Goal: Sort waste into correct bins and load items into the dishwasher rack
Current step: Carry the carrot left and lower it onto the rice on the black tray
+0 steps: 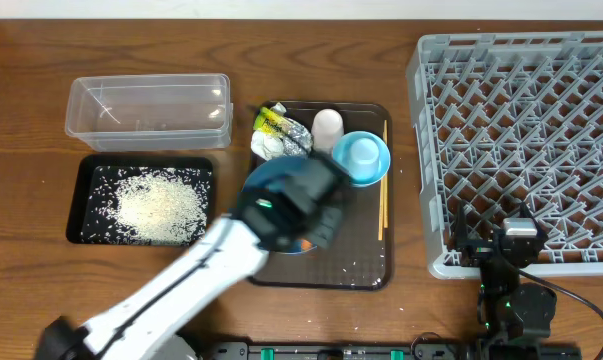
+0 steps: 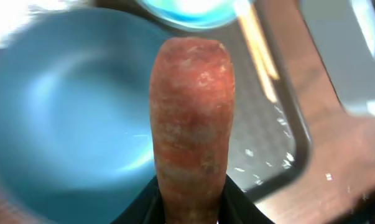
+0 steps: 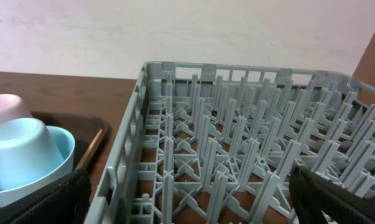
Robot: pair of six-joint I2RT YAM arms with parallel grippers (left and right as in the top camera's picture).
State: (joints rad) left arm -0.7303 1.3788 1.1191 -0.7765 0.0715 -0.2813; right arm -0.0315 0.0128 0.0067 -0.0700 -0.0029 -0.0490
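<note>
**Carrot gripped over blue dish on brown tray**

Carrot (image 2: 192, 118): small, orange, seen lengthwise from the left wrist, clamped at its base by the left gripper (image 1: 303, 243). It hangs above the large dark-blue dish (image 2: 69, 118), which sits on the near-left part of the dark-brown tray (image 1: 366, 262).

Far side of the tray: crumpled wrapper (image 1: 278, 132) at left, white cup (image 1: 327, 124) beside it, light-blue bowl (image 1: 362, 157) to the right. Chopsticks (image 1: 383, 185) lie along the tray's right edge. A few rice grains (image 1: 356, 266) are scattered on the tray floor.

Left of the tray: black tray (image 1: 81, 190) holding a pile of rice; clear box (image 1: 149, 110) beyond it.

Rack (image 1: 521, 140): grey, at far right. Right gripper (image 1: 501, 262) rests at its near edge, fingers spread wide, holding nothing.
</note>
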